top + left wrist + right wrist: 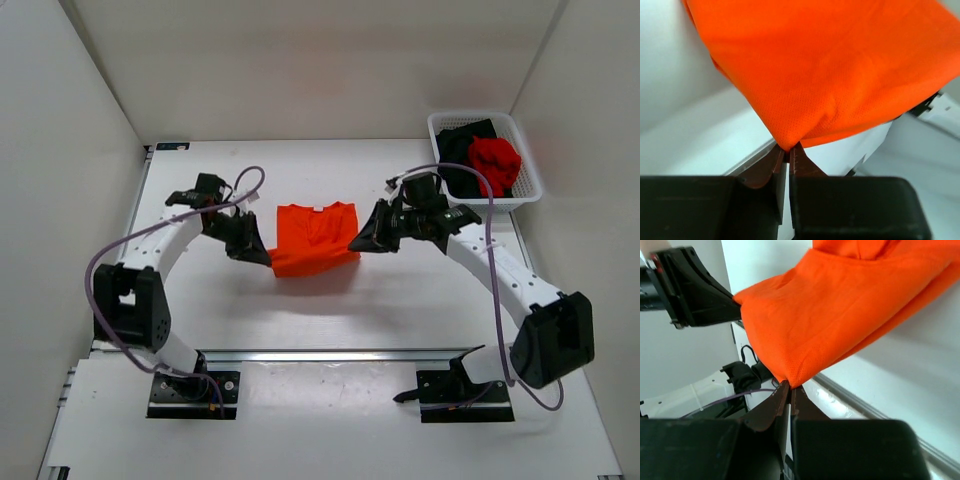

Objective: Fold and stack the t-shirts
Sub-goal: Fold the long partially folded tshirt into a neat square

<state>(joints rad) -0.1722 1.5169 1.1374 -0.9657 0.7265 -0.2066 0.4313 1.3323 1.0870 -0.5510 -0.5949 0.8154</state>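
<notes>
The bright orange t-shirt (315,238) hangs stretched between my two grippers above the table's middle, its collar toward the far side. My left gripper (262,256) is shut on its near left corner, and the cloth fills the left wrist view (830,70) above the pinching jaws (788,150). My right gripper (358,243) is shut on its near right corner, seen in the right wrist view (840,315) above the jaws (789,385). The red t-shirt (495,160) lies crumpled on the black t-shirt (460,160) in the basket at the far right.
The white mesh basket (530,170) stands at the table's far right corner. White walls enclose the table on three sides. A metal rail (330,355) runs along the table's near edge in front of the arm bases.
</notes>
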